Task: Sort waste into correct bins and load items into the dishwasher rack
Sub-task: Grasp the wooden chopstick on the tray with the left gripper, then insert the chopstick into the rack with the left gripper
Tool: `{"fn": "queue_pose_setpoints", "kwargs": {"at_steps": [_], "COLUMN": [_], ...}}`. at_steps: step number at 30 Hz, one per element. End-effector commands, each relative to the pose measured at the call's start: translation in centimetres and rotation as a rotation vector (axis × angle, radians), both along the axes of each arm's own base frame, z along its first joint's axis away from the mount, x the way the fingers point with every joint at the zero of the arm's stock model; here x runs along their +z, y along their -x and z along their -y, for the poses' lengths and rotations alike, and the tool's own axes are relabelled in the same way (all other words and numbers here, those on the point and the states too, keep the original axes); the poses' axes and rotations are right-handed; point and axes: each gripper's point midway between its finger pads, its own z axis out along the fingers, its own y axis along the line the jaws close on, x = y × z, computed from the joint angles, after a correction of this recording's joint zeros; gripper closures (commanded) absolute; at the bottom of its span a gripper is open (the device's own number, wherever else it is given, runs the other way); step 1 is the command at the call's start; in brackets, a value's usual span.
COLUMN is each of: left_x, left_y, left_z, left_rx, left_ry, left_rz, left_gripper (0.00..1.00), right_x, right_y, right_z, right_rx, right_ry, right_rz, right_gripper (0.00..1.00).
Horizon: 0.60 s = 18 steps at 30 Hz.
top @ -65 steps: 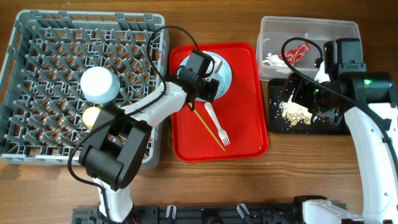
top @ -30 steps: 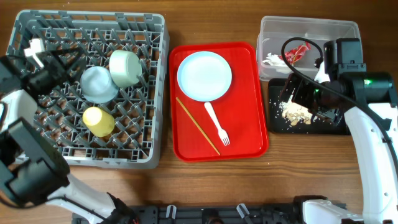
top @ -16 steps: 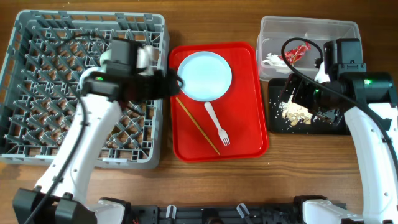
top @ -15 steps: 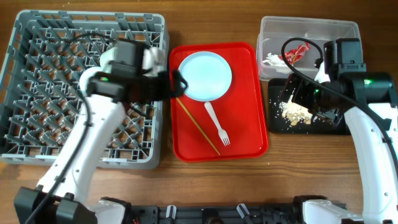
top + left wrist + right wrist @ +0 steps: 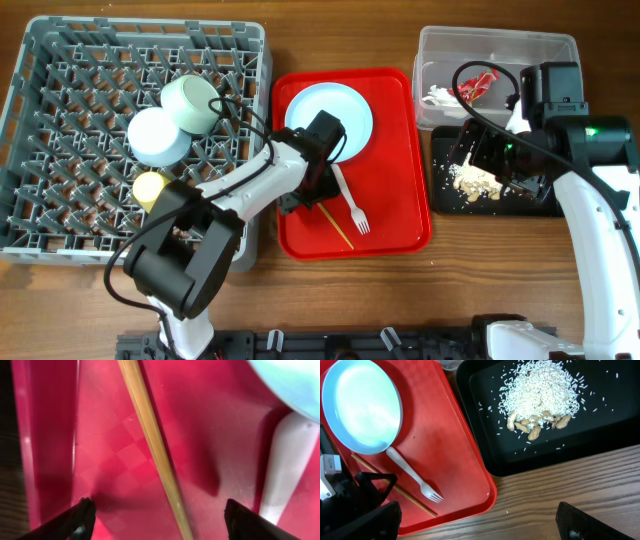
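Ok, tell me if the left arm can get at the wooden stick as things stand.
Probably yes. The left gripper hangs open low over the red tray with the wooden stick lying between its fingers, nothing over it. The white fork lies just outside one finger.

Robotics test bench staged as a kitchen clean-up station. Wood-grain desk; left arm and right arm rising from a black rail along the near edge, cables exposed. Grey dishwasher rack at the far left corner, red serving tray mid-desk, clear tub and black tray at the far right corner.
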Motion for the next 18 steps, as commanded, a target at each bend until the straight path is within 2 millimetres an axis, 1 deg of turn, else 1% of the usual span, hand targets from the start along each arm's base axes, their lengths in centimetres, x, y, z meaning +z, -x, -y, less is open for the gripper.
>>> {"fn": "queue_pose_setpoints", "kwargs": {"at_steps": [1, 3, 5, 7, 9, 10, 11, 12, 14, 15, 16, 17, 18], "left_x": [-1.7, -2.3, -2.3, -2.3, -1.3, -0.2, 2.1, 3.8, 8.5, 10.2, 13.0, 14.4, 16.1], "left_y": [0.5, 0.9, 0.9, 0.8, 0.5, 0.2, -0.6, -1.1, -2.3, -2.7, -3.3, -3.6, -4.2], "left_z": [-0.5, -0.7, -0.7, -0.7, -0.8, -1.0, -1.1, -1.2, -1.5, -2.0, -3.3, -4.5, -6.6], "left_rx": [0.006, 0.005, 0.005, 0.005, 0.010, 0.015, -0.019, -0.054, -0.169, -0.208, -0.276, -0.319, -0.374], "left_ry": [-0.049, -0.065, -0.065, -0.065, -0.053, -0.040, -0.008, 0.010, 0.060, 0.065, 0.055, 0.036, -0.010], "left_rz": [-0.021, -0.044, -0.044, -0.043, -0.027, -0.006, 0.045, 0.084, 0.220, 0.272, 0.363, 0.411, 0.471], "left_gripper": [0.46, 0.77, 0.94, 0.96, 0.96, 0.96, 0.96, 0.96, 0.96, 0.96, 0.96, 0.96, 0.96], "right_x": [0.6, 0.6, 0.6, 0.6, 0.6, 0.6, 0.6, 0.6, 0.6, 0.6, 0.6, 0.6, 0.6], "right_y": [-0.1, -0.1, -0.1, -0.1, 0.0, 0.0, 0.1, 0.1, 0.1, 0.1, 0.1, 0.1, 0.1], "right_z": [0.0, 0.0, 0.0, 0.0, 0.0, 0.0, 0.0, 0.0, 0.0, 0.0, 0.0, 0.0, 0.0], "right_rx": [0.004, 0.004, 0.004, 0.004, 0.004, 0.004, 0.004, 0.004, 0.003, 0.003, 0.004, 0.004, 0.004], "right_ry": [-0.004, -0.004, -0.004, -0.004, -0.004, -0.004, -0.004, -0.004, -0.004, -0.004, -0.004, -0.004, -0.004], "right_rz": [0.019, 0.018, 0.018, 0.017, 0.013, 0.012, 0.010, 0.010, 0.011, 0.011, 0.011, 0.011, 0.011], "right_gripper": [0.00, 0.00, 0.00, 0.00, 0.00, 0.00, 0.00, 0.00, 0.00, 0.00, 0.00, 0.00, 0.00]}}
